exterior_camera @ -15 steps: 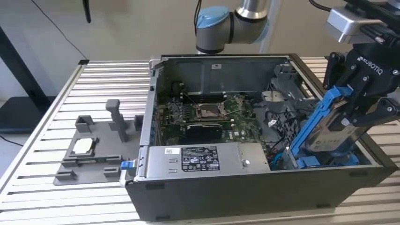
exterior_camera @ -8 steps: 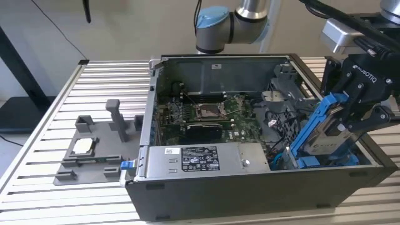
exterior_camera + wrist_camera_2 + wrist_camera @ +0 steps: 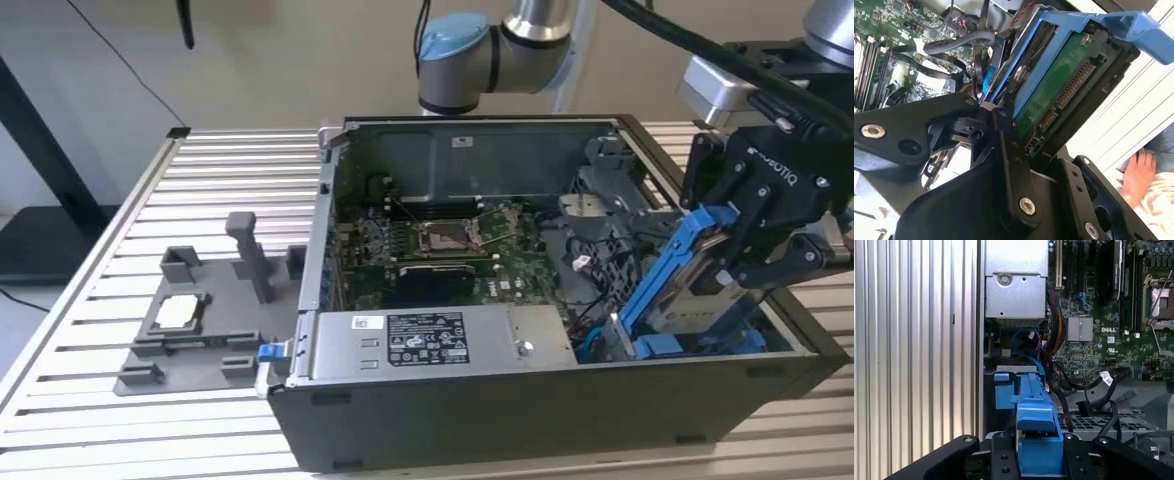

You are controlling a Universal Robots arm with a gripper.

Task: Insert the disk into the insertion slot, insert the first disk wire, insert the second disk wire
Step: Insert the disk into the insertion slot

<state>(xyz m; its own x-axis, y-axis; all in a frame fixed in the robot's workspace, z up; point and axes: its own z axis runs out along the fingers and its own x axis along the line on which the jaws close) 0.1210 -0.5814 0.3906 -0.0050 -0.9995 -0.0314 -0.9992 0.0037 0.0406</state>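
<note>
At the exterior view's right, within the computer case [image 3: 534, 420], the end effector [image 3: 751, 268] grips the disk [image 3: 683, 265], tilted with its lower end inside; insertion judged in hand, disk not yet seated flat.

End effector [image 3: 755, 262] clamped, angled dwn

wall [image 3: 267, 60]: plain, pale | table [image 3: 227, 170]: slatted silver metal

In the exterior view, the computer case [image 3: 534, 420] sat on the tabletop [image 3: 80, 400], with a stand [image 3: 200, 330] at its 9 o'clock. Inside it, the power box [image 3: 427, 340] lay at 6 o'clock and the disk [image 3: 681, 290] leaned at 3 o'clock.
</note>
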